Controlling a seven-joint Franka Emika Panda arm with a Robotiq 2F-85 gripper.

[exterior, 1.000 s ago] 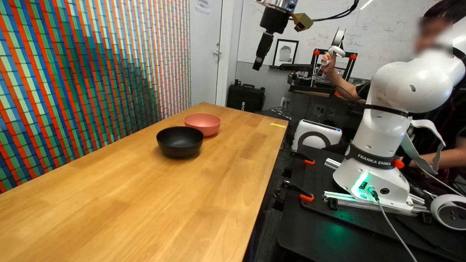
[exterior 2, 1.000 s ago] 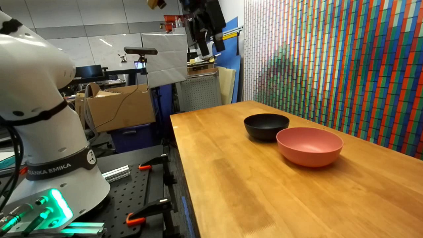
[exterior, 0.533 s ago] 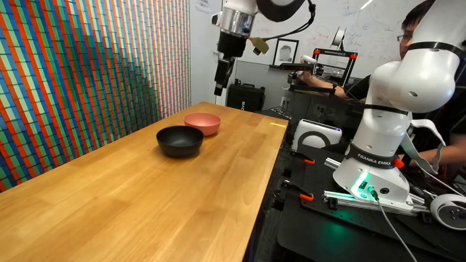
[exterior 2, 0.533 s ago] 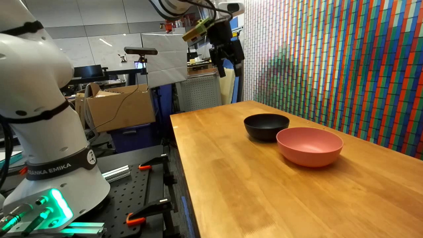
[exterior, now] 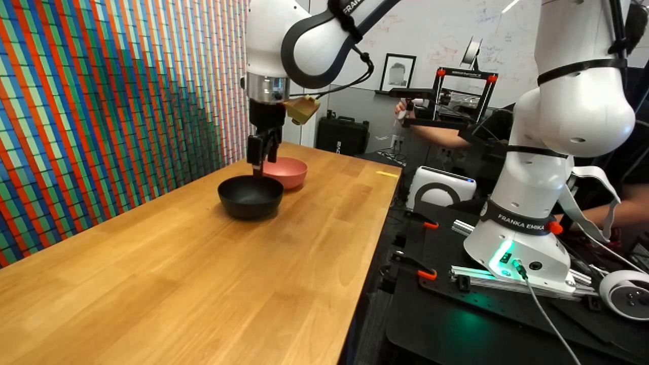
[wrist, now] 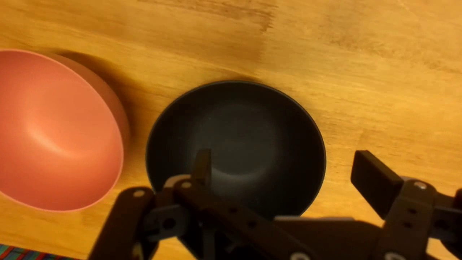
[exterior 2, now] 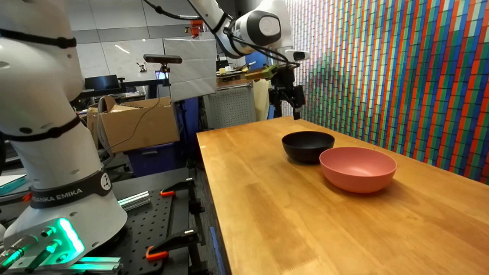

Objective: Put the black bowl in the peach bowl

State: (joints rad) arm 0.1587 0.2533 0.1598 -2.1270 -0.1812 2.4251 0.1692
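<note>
Gripper [exterior 2: 287,115] hangs over the black bowl [exterior 2: 307,147], fingers [wrist: 377,180] spread wide apart. Wrist view: one finger overlaps the inside of the bowl, the other overlaps wood past the rim, on the side away from the peach bowl [exterior 2: 358,170]. In an exterior view a fingertip [exterior: 257,170] lines up with the black rim (touching or just line of sight, can't tell from that angle).

Both bowls sit upright on the desk [exterior 2: 263,214], nearer the long edge by the multicolour backdrop [exterior 2: 401,76] than the robot-side edge. Peach bowl is the one toward the end edge with a strip of yellow tape [exterior: 387,174] near its robot-side corner. Black bowl is just beside it, toward the opposite end edge. I see a thin strip of wood between them in the wrist view, so they're apart. Black isn't in peach yet.

Robot base [exterior: 522,243] stands on a black bench [exterior: 436,324] along the desk's robot-side edge, green light on. Arm [exterior: 319,50] reaches in over that edge.
</note>
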